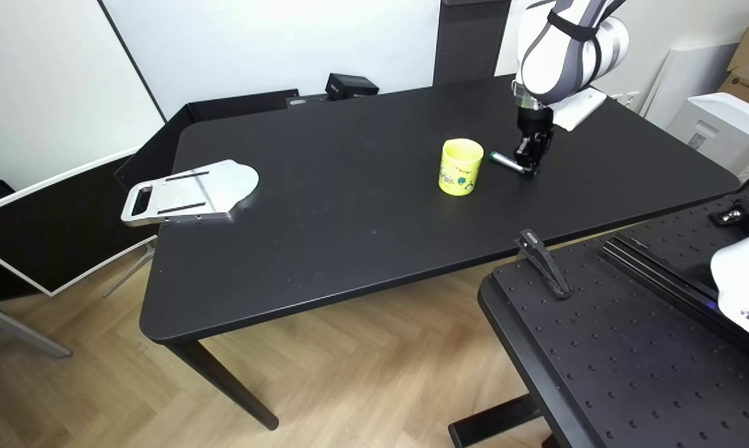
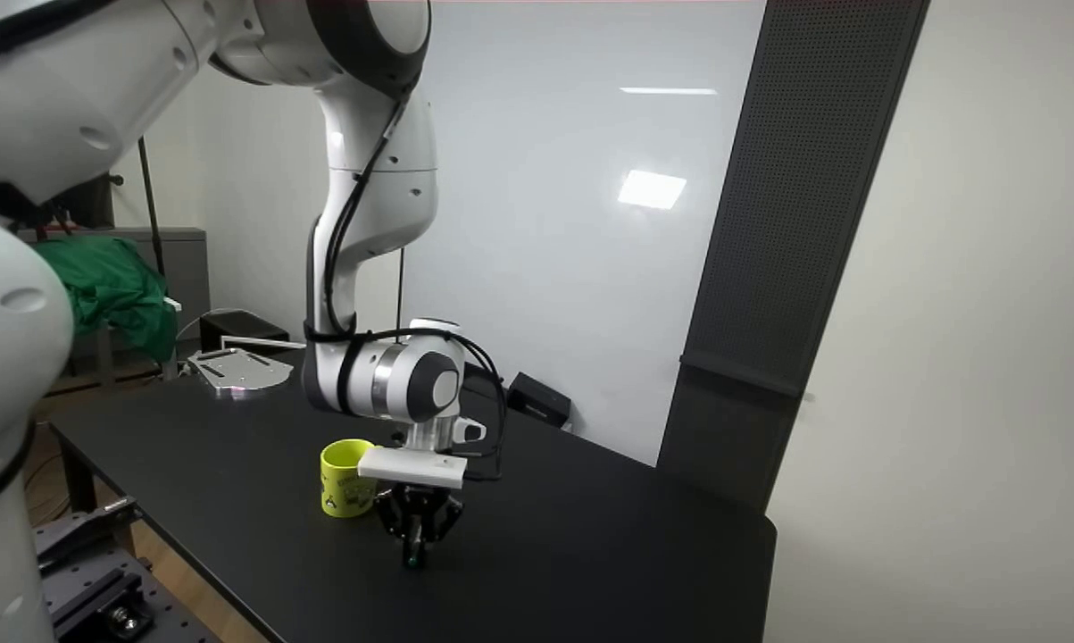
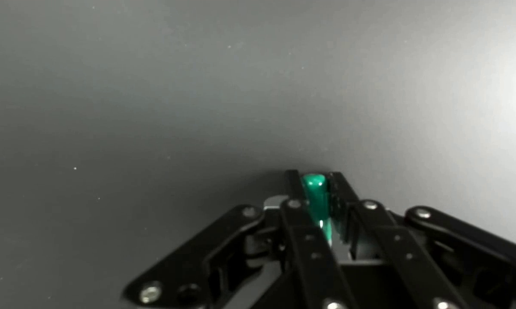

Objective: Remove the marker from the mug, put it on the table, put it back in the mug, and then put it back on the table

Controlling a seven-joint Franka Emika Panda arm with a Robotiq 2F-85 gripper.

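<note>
The Franka Emika Panda arm (image 2: pixel 385 212) wears rounded white shells (image 2: pixel 81 94), dotted with small round recesses (image 2: pixel 23 300), and dark grey joint bands (image 2: pixel 371 49); black cables (image 2: pixel 359 194) line it, cinched by black straps (image 1: pixel 572 28). Towards the wrist (image 2: pixel 398 397) sit a silver ring (image 2: pixel 382 382), a metallic collar (image 2: pixel 431 436) and a flat white bar-shaped housing (image 2: pixel 412 467). The claw (image 3: pixel 315 182) is black, with slim straight fingers (image 3: pixel 342 191), angular linkage bars (image 3: pixel 200 253) and bright round screw heads (image 3: pixel 149 294)
</note>
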